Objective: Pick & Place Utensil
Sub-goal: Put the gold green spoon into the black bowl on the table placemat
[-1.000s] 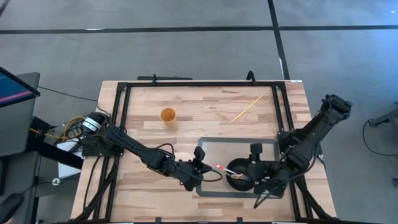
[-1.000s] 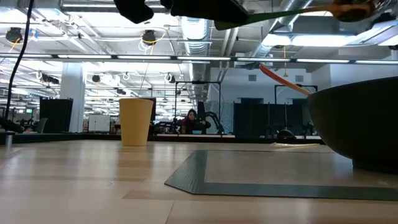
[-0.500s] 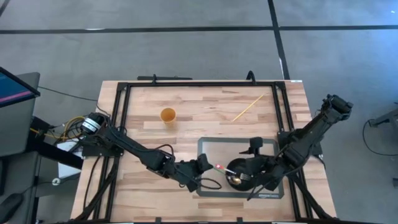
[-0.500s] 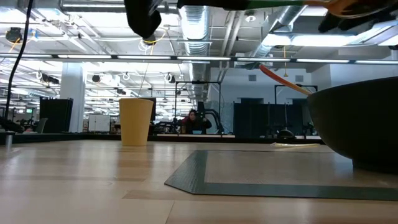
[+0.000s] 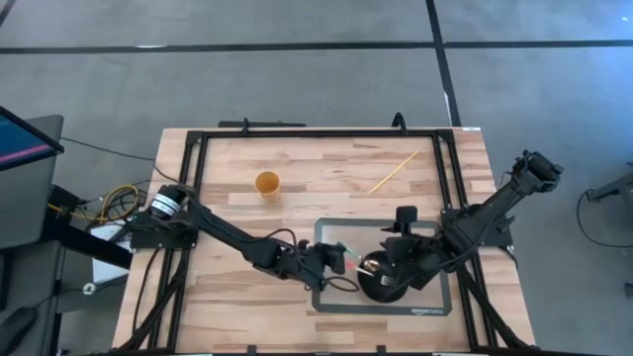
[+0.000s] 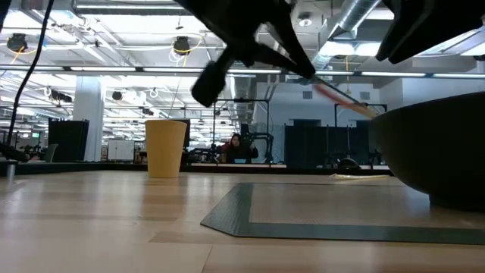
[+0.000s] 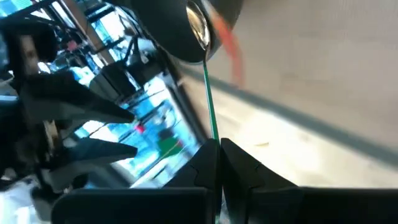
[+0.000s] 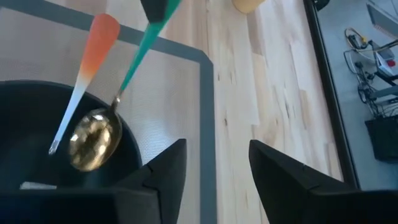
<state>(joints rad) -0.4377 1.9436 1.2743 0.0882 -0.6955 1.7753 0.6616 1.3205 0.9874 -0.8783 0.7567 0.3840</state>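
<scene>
A spoon with a thin green handle and a gold bowl reaches into the black bowl on the grey mat. My left gripper is just left of the black bowl, shut on the spoon's handle. An orange and white utensil leans in the black bowl, its orange end sticking out over the rim. My right gripper hangs over the black bowl's right side, open, touching nothing. My left gripper pinches the spoon's green handle between its two fingers, near the handle's free end. The handle runs straight forward out of the fingers, along them, from the table's left. The gold bowl sits over the black bowl's inside; whether it rests there, I cannot tell.
A yellow cup stands on the far left part of the table, also in the low view. A thin wooden stick lies near the far right corner. A black frame rims the table.
My right gripper has moved toward the far side; it was already over the black bowl. My left gripper has shifted right toward the bowl and dropped lower, carrying the spoon's gold end over the bowl.
</scene>
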